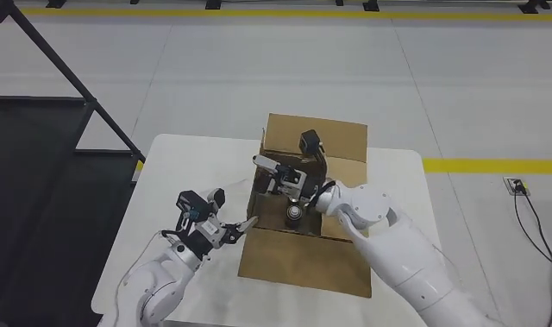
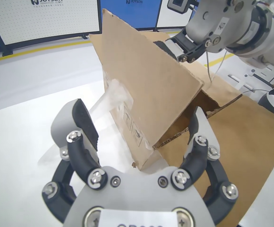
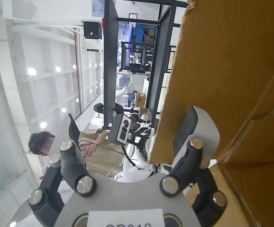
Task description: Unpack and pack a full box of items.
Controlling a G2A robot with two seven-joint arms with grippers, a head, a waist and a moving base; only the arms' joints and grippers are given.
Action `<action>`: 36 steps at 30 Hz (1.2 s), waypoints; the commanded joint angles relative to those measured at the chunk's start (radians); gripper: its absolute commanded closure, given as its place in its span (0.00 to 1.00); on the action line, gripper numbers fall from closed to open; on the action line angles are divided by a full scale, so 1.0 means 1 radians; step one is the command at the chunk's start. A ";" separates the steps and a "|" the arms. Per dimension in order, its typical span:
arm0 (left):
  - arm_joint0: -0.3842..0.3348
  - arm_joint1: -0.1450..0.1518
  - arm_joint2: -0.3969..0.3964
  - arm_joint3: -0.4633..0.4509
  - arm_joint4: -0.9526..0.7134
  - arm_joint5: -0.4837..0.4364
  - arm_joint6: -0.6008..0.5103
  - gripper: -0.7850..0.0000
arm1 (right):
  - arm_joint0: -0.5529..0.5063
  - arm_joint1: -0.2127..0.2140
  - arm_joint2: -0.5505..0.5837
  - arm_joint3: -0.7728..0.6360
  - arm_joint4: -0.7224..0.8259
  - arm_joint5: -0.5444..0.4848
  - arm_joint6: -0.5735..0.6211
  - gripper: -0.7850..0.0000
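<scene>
Left wrist view: left tool (image 2: pixel 139 109) wide at box (image 2: pixel 151 76), near symbol label (image 2: pixel 133 128); right tool (image 3: pixel 131 116) wide astride flap (image 3: pixel 222 60).

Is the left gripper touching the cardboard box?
Cannot tell. Left wrist view: the open left gripper straddles the cardboard box corner; one fingertip overlaps a flap edge, neither contact nor gap plain.

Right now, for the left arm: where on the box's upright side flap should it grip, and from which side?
Likely the near corner of the side flap, coming in over the table from outside the box. It is a thin sheet standing steeply, so the left gripper can straddle it with open fingers, one per face. The right gripper sits at its far end.
</scene>
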 commanded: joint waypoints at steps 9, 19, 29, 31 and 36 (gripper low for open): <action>0.000 -0.008 -0.019 0.024 -0.103 0.056 0.027 0.00 | 0.018 -0.021 -0.010 0.054 0.021 -0.058 0.075 0.00; 0.044 -0.004 -0.085 0.036 -0.172 0.047 0.025 0.00 | -0.078 0.019 0.124 -0.056 -0.061 -0.122 0.079 0.00; 0.040 -0.001 -0.105 0.050 -0.205 0.002 -0.010 0.00 | -0.143 0.037 0.178 -0.102 -0.145 -0.075 0.050 0.00; 0.034 -0.001 -0.104 0.051 -0.213 -0.005 -0.011 0.00 | -0.131 0.029 0.153 -0.082 -0.163 -0.063 0.022 0.00; 0.053 0.003 -0.150 0.058 -0.244 -0.015 0.016 0.00 | -0.072 0.002 0.088 0.001 -0.165 -0.048 -0.012 0.00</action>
